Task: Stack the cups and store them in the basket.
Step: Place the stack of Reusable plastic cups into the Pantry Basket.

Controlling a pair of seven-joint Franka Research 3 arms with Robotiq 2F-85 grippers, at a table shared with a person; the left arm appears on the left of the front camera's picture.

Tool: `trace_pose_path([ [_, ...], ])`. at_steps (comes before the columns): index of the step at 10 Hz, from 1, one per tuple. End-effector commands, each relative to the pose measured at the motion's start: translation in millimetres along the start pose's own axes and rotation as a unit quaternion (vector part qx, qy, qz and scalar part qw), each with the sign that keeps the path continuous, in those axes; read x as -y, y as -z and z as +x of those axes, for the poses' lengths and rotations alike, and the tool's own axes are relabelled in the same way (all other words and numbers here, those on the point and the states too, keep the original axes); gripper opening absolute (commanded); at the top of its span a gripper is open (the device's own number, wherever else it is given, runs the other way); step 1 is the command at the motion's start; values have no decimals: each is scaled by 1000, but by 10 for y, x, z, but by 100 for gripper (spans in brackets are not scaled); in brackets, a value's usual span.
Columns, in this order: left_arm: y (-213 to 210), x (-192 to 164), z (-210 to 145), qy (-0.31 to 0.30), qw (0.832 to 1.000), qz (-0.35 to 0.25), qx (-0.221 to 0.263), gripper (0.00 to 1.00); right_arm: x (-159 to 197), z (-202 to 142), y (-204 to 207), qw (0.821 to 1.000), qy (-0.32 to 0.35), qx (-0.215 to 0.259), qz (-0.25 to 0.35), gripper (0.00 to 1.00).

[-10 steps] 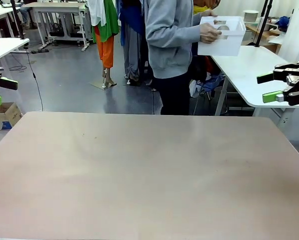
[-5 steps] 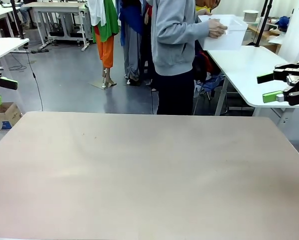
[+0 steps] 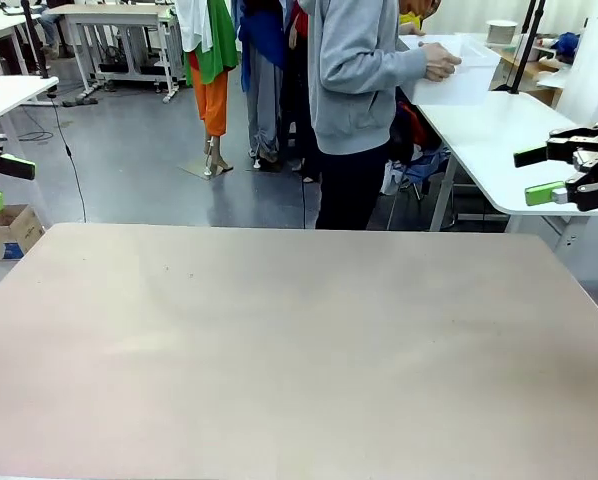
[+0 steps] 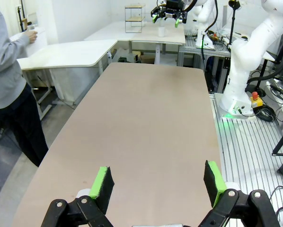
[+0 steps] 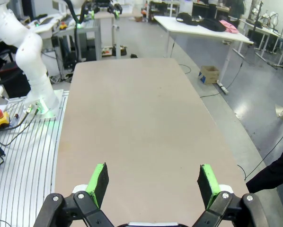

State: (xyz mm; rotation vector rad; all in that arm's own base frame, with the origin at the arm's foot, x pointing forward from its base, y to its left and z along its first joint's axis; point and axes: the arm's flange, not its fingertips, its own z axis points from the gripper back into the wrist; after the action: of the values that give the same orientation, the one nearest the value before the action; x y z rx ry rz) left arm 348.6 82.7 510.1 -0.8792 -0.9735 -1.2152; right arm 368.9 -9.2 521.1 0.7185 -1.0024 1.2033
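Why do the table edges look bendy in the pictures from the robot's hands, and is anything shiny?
Left wrist view: the wide lens bows the table edges; a green glow lights the floor by the other arm's base. Right wrist view: same bowing, same green glow. Front view: edges look straight, soft pale sheen on the tabletop, and the basket looks washed-out white.

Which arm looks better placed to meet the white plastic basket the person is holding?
Right, probably. The person's hand holds the white plastic basket over the side table on the robot's right, nearer the open right claw than the open left claw.

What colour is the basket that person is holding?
White; the basket shows best in the front view, in the person's hand.
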Motion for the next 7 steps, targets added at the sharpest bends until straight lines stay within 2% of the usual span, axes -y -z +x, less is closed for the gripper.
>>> trace_pose_path([
  [1,1,-5,18,4,1000,-1,13,100,-1,40,-3,1000,-1,13,-3,100],
  [7,1,-5,18,4,1000,-1,13,100,-1,40,-3,1000,-1,13,-3,100],
])
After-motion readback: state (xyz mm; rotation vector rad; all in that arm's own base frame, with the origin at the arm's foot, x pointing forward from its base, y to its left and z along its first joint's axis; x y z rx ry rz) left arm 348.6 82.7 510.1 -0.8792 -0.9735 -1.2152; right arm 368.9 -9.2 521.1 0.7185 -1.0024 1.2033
